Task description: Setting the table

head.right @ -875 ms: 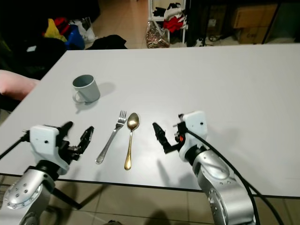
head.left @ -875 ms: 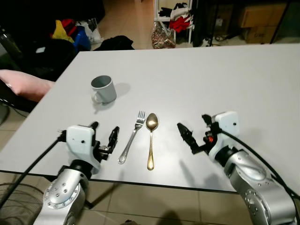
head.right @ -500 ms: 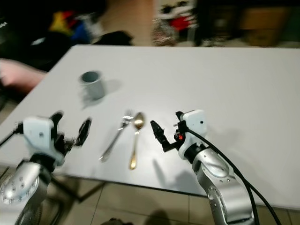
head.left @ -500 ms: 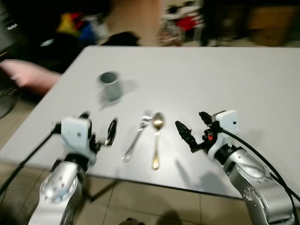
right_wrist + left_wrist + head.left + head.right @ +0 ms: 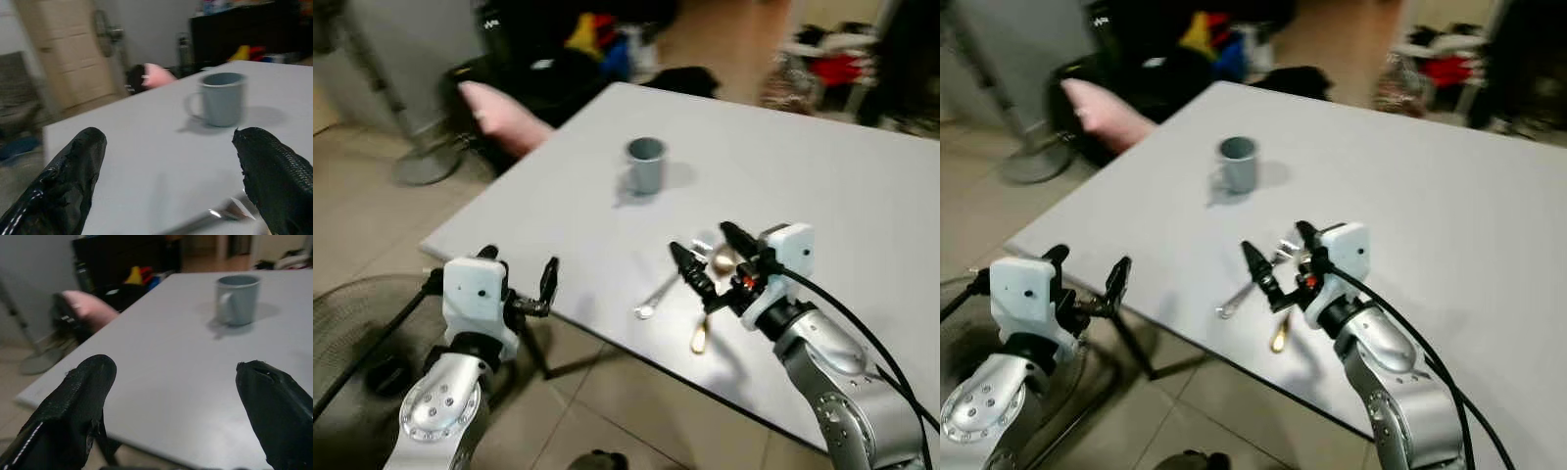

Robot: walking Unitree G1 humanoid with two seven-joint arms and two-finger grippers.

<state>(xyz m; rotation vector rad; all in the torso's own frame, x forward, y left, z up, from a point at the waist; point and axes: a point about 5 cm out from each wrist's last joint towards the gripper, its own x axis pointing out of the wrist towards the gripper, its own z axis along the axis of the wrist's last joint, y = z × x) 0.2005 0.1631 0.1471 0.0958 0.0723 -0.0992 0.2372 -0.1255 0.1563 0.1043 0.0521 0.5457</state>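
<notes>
While the cutlery lies near the table's (image 5: 607, 147) front edge, the fork (image 5: 658, 297) and the gold spoon (image 5: 701, 333) rest side by side — long axes running roughly from the near edge back toward the grey mug (image 5: 646, 164), which stands upright well beyond them. The right gripper (image 5: 705, 259) hovers directly above this pair, fingers spread and holding nothing; part of each utensil's head is hidden beneath it. The left gripper (image 5: 517, 277) is likewise released and empty, positioned off the table's near-left corner, over the floor, well apart from the cutlery. Judgement: the right arm is clearly the nearer, and any pick would call for a descent straight down with the fingers set across a handle. A pink cushion (image 5: 499, 106) and a floor fan (image 5: 352, 323) lie off the table — neither obstructs
</notes>
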